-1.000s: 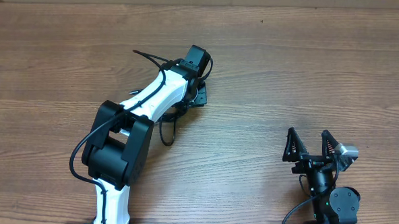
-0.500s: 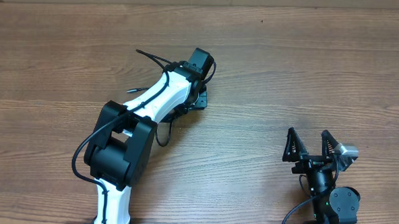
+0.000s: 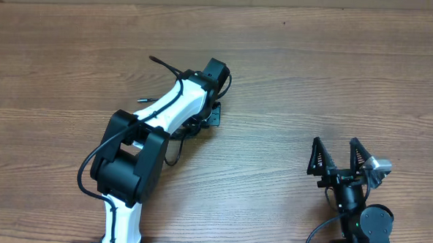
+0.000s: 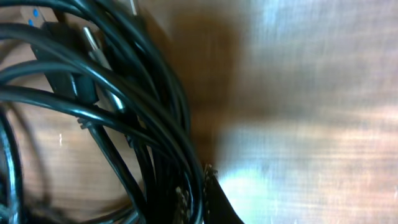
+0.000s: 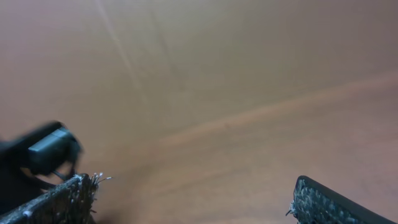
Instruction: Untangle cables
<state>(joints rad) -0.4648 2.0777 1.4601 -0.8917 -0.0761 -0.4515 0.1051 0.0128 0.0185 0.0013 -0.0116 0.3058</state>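
Cables: thin black flexible cables with small silver plug tips lie bunched on the brown wood-grain bench, left of centre, beneath the wrist end of the white-and-black left arm.
Overhead view alone: only one loop of the cables shows, hanging out below the arm. A small plug end pokes out on the arm's left side, and the arm hides the rest of the bundle. Both arms and the space between them can be seen here.
Left wrist view alone: the bundle fills the left half of the picture as many overlapping glossy strands curving together. At least one silver plug tip lies among them near the top. Bare bench takes up the right half.
Left pincer: the left pincer is closed. In its wrist view, black strands sit pinched between the rough tips at the lower edge.
Right pincer: the right pincer stands wide open and empty near the bench's front right, well apart from the cables.
Right wrist view alone: the two textured fingers frame bare bench. A blurred dark block sits at the left edge, and what it is cannot be told.
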